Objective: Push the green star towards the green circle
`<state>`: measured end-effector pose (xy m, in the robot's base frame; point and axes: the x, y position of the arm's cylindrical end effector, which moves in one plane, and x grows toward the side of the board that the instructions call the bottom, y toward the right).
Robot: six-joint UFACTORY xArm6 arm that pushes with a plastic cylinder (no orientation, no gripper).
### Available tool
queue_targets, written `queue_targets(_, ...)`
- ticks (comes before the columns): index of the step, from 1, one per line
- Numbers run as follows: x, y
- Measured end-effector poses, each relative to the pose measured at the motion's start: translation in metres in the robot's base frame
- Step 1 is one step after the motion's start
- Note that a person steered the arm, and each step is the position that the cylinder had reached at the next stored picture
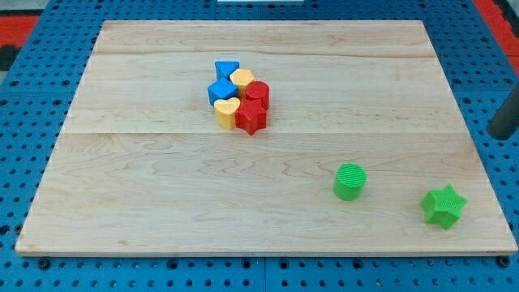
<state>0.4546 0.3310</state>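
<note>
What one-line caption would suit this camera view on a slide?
My tip moves at the view's right edge, up and to the right of the green star, with the green circle to its left.

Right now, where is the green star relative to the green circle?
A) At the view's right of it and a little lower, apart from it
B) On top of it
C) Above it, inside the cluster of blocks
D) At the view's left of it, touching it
A: the green star lies near the board's lower right corner, to the view's right of the green circle and slightly lower, with bare wood between them.
</note>
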Motion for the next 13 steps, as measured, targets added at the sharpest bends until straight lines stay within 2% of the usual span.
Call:
queue_targets(1, 0.018, 0.008)
queue_targets(2, 0.061, 0.008)
queue_targets(3, 0.072, -0.032)
queue_targets(5, 0.107, -0.049)
queue_targets(6, 0.097, -0.098)
queue_targets(7, 0.103, -0.108)
queue_targets(8, 0.129, -0.084)
queue_targets(9, 0.159, -0.103)
queue_targets(13, 0.153, -0.114)
